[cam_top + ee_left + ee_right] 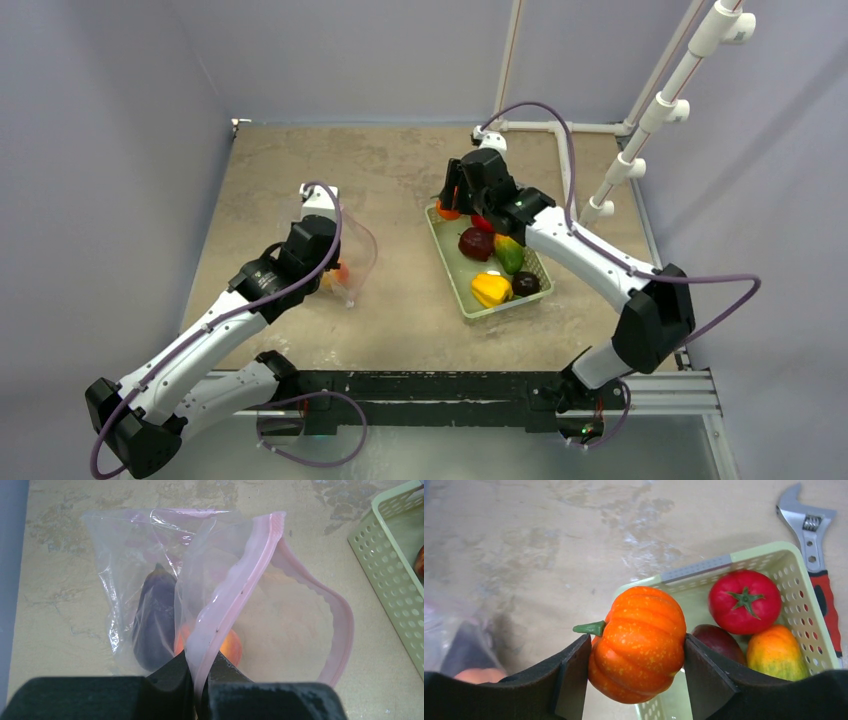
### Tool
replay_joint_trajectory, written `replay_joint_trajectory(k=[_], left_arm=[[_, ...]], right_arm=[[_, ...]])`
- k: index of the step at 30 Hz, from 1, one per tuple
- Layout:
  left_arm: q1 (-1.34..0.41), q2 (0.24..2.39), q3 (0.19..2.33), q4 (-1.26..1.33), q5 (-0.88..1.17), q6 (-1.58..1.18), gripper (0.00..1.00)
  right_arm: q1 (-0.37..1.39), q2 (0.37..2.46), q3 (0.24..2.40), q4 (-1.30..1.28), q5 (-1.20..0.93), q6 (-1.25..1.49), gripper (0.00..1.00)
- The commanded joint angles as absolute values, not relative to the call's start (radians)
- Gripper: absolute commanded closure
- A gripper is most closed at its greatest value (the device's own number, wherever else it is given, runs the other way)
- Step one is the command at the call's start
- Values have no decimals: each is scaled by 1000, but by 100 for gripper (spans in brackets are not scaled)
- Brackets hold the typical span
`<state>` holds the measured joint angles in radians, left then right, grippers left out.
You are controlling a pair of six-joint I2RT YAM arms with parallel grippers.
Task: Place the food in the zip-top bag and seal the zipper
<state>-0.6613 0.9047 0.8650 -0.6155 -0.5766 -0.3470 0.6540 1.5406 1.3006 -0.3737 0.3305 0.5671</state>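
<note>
Soft, even light fills all three views, casting only faint shadows on the tabletop (pixel 400 170). White glare streaks the zip-top bag (pixel 125 535); both wrist views look sharp.

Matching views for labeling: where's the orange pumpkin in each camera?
Top external: orange pumpkin at the far corner of the light green basket, held by the right gripper.
Left wrist: not in it.
Right wrist: centre, lower half, clamped in that gripper.
Shared landmark: the basket, also at left wrist's right edge and right wrist's lower right.
</note>
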Motion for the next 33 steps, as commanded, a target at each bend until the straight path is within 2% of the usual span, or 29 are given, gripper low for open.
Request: replay_joint_trajectory(k=[1,10,19,33], left_arm=[[-658,891,863,-582,-587,-340,100],[-657,883,864,-584,-587,-340,100],[-658,881,864,-587,-591,-341,100],[-658,882,863,-586,-586,-340,100]], right_arm=[[703,1440,1278,-303,239,512,80],[859,1363,1247,-222,137,455,80],[1033,1378,1254,-151,103,381,79],[1097,1532,1335,-98,135,334,77]])
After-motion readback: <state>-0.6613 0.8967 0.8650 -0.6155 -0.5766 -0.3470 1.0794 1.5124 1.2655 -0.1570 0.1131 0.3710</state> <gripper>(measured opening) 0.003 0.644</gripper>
